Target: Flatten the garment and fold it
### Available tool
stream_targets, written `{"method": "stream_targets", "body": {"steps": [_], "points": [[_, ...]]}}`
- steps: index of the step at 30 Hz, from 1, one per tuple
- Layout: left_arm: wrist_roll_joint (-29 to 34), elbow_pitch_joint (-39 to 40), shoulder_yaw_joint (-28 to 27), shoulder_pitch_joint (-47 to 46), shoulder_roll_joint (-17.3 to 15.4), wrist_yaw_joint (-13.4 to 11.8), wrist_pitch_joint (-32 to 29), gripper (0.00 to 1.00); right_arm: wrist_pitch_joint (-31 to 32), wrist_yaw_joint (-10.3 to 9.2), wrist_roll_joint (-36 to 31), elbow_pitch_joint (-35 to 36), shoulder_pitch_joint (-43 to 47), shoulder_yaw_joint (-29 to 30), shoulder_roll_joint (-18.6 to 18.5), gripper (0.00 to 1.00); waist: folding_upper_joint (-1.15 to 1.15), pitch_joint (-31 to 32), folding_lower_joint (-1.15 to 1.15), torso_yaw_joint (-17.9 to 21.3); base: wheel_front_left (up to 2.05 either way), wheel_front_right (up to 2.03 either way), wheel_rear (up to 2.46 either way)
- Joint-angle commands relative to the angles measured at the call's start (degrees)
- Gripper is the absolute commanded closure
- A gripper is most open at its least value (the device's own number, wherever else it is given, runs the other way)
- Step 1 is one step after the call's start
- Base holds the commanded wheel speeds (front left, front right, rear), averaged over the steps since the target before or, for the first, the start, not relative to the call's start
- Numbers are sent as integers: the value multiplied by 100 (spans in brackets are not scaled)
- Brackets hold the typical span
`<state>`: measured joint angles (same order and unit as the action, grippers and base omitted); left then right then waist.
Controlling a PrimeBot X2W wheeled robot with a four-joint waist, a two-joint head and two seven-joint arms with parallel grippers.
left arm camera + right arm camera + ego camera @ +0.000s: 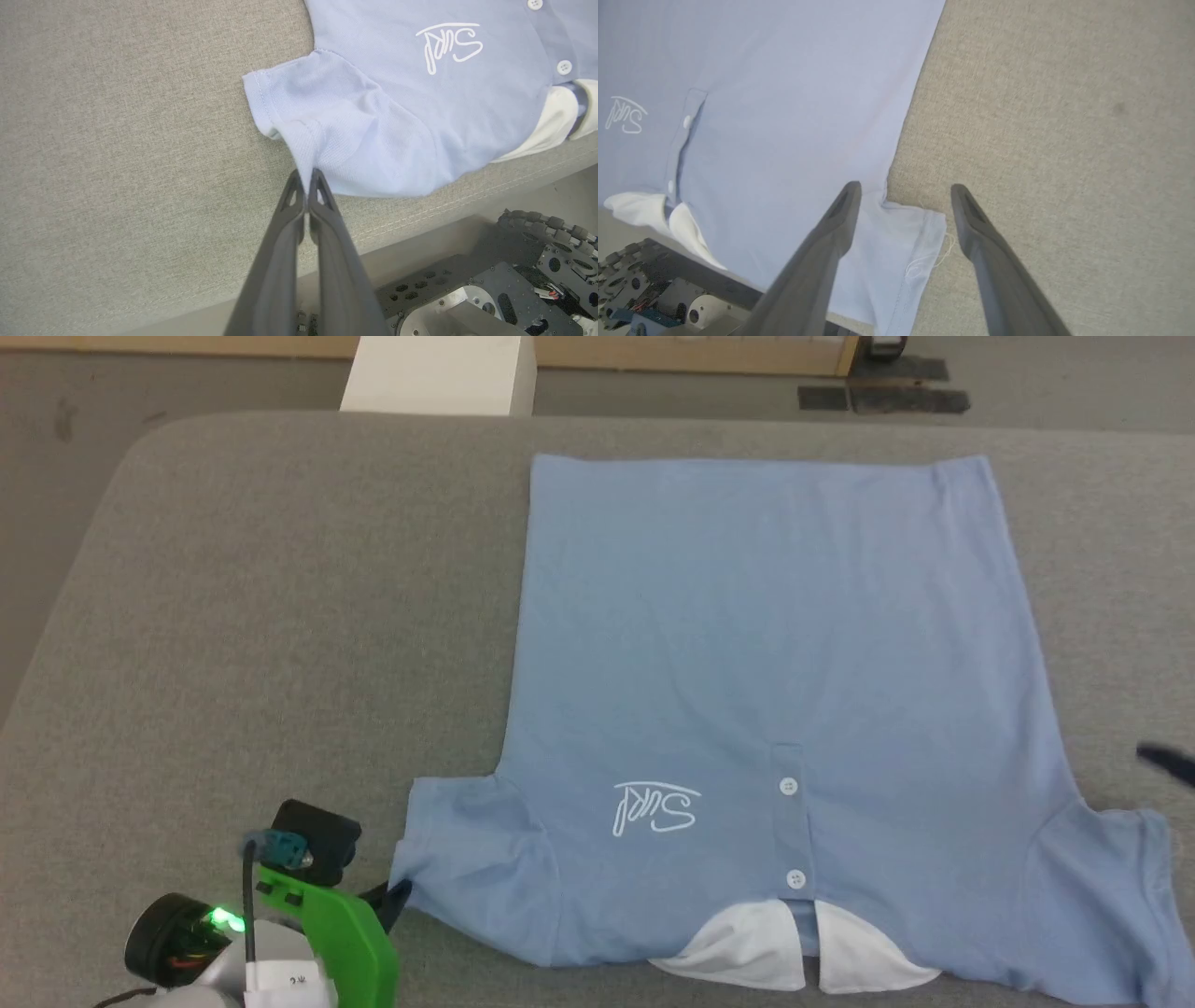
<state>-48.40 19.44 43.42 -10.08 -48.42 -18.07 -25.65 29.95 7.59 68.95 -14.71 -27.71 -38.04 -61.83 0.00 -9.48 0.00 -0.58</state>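
Soft matt knit garment (pixel 775 644) on coarse woven grey table (pixel 280 616).

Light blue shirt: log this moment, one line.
item: light blue soft-fabric short-sleeved shirt spread on grey table | left gripper: shut on its sleeve | right gripper: open over other sleeve

We count one garment (pixel 766 644), a light blue polo shirt, on one grey padded table (pixel 280 616). On it we count two white buttons (pixel 788 787), one white script logo (pixel 656 808) at nine o'clock of them, two white collar flaps (pixel 738 947) at six o'clock, and two short sleeves (pixel 467 859), at eight and four o'clock. One white box (pixel 439 373) stands at eleven o'clock beyond the table. We count two grippers, the left gripper (pixel 306 179) and the right gripper (pixel 906 187), each with two dark fingers (pixel 817 266).
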Motion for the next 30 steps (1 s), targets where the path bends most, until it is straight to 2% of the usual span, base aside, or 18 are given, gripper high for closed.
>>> {"method": "stream_targets", "body": {"steps": [1, 8, 13, 19, 30], "points": [[85, 102, -13, -120, 10, -46, 0, 100, 102, -10, -120, 21, -261, 123, 71, 0, 0, -496, 0, -305, 0, 0, 0], [388, 742, -57, -307, -28, -191, 45, 100, 907, -10, -720, -367, -1622, 625, 524, 0, 0, -1429, 0, -703, 0, 0, 0], [606, 1067, -76, -510, 1, -228, 73, 100, 1530, -10, -1228, -987, -2623, 871, 806, 0, 0, -2021, 0, -1025, 0, 0, 0], [789, 1317, -67, -711, 95, -240, 99, 100, 1988, -10, -1827, -1768, -3597, 1107, 954, 0, 0, -2534, 0, -1346, 0, 0, 0], [935, 1416, 5, -823, 299, -274, 193, 100, 2095, -10, -2546, -2671, -4470, 1308, 973, 0, 0, -2946, 0, -1717, 0, 0, 0]]}}
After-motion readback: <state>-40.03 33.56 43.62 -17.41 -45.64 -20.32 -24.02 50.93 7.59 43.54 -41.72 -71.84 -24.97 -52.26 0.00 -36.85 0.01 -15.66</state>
